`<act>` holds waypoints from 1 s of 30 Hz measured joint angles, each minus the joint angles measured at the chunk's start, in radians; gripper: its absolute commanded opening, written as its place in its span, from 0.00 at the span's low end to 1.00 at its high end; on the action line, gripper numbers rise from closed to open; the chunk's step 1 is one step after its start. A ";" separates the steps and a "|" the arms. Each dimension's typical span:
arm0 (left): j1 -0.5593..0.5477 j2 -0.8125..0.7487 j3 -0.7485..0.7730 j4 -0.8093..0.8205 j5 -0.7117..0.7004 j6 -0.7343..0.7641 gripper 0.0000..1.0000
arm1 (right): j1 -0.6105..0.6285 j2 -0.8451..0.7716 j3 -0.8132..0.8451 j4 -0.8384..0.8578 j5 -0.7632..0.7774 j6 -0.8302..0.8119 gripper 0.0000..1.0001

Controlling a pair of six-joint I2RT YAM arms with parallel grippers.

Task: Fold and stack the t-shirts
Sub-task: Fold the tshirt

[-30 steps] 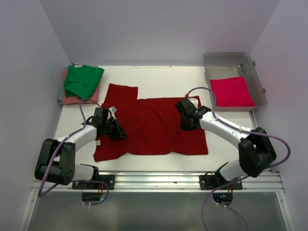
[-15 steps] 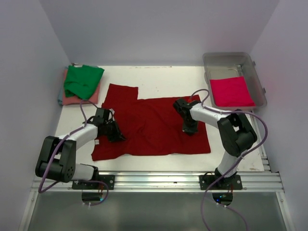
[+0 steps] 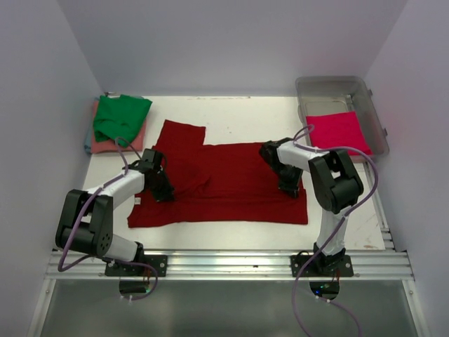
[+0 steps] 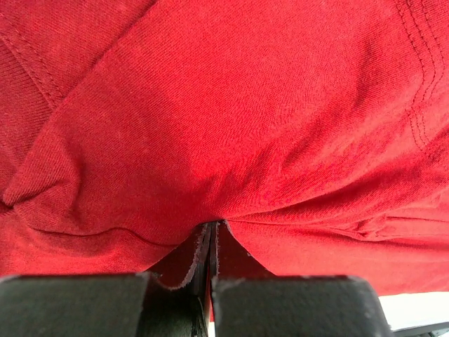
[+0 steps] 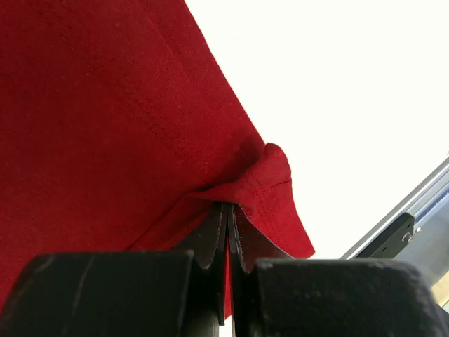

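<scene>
The large dark red t-shirt [image 3: 224, 179] lies spread across the middle of the table. My left gripper [image 3: 160, 188] is shut on a pinch of its cloth [image 4: 210, 175] at the shirt's left side. My right gripper [image 3: 290, 188] is shut on a fold of its hem [image 5: 270, 182] near the shirt's right edge. A green t-shirt [image 3: 121, 116] lies folded on a salmon pink one [image 3: 105, 145] at the back left. A bright pinkish-red t-shirt [image 3: 337, 132] lies in the tub.
The clear plastic tub [image 3: 372, 105] stands at the back right. The metal rail [image 3: 224, 263] runs along the near edge. White walls close in the left, back and right sides. White table surface [image 5: 351, 105] shows right of the shirt.
Both grippers have moved outward, the left one a little to the left, the right one to the right. The dark red shirt is pulled flatter and wider.
</scene>
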State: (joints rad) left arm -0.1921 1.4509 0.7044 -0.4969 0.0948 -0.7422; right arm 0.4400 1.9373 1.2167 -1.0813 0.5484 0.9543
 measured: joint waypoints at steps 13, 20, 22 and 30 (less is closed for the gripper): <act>0.006 -0.278 -0.029 -0.103 -0.026 0.068 0.00 | 0.009 -0.327 -0.115 0.011 0.008 -0.098 0.00; 0.006 -0.364 0.067 -0.124 -0.094 0.080 0.00 | 0.018 -0.492 -0.113 0.087 -0.036 -0.230 0.00; 0.006 -0.318 0.076 -0.117 -0.117 0.080 0.00 | 0.018 -0.456 -0.092 0.103 -0.046 -0.262 0.00; 0.015 0.011 0.217 0.018 -0.187 0.064 0.04 | 0.018 -0.245 0.120 0.215 -0.070 -0.367 0.47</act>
State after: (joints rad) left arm -0.1772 1.4616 0.9215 -0.4793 -0.0925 -0.6781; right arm 0.4580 1.6920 1.3365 -0.8665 0.4782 0.5869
